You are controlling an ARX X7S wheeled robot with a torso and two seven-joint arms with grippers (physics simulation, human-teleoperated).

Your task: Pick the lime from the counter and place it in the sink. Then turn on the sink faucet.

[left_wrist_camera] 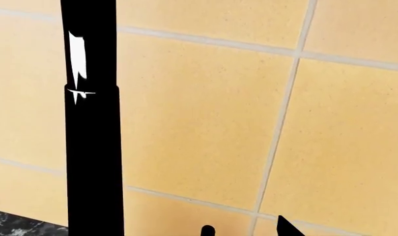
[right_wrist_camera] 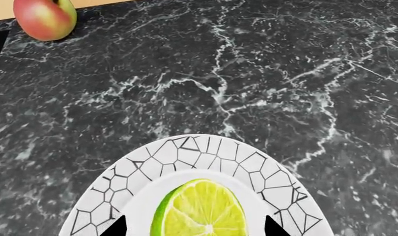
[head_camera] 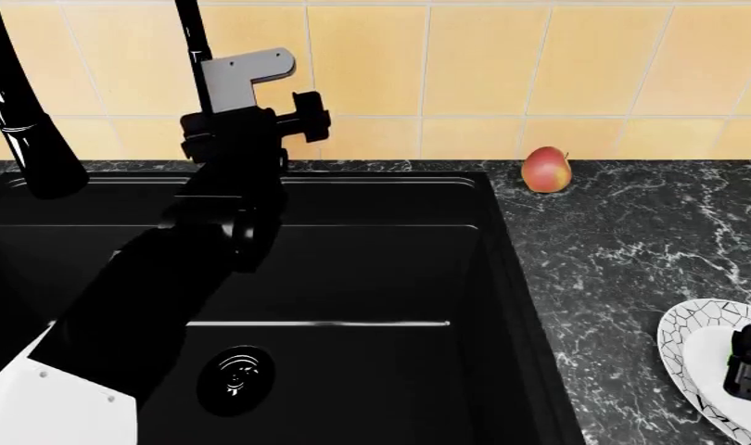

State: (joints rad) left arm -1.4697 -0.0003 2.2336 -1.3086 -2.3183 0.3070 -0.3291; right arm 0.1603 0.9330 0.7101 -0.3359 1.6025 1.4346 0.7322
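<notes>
Lime (right_wrist_camera: pixel 200 209) sat cut face up on a white crackle-pattern plate (right_wrist_camera: pixel 185 152) at the counter's (right_wrist_camera: pixel 251 73) front right edge, not yet in the sink (head_camera: pixel 350 278). Right gripper (right_wrist_camera: pixel 193 227) hung open, tips straddling the lime, holding nothing. Left gripper (left_wrist_camera: pixel 245 230) was up by the sink faucet (left_wrist_camera: pixel 93 147), apparently staged for the lever; its opening couldn't be told. An apple (head_camera: pixel 545 170) lay near the back edge.

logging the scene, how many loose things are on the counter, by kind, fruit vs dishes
Fruit: 2, a bright yellow-green cut lime and a red-and-yellow apple-like fruit.
Dishes: 1, a white plate with black crackle lines, under the lime.
Total: 3.
</notes>
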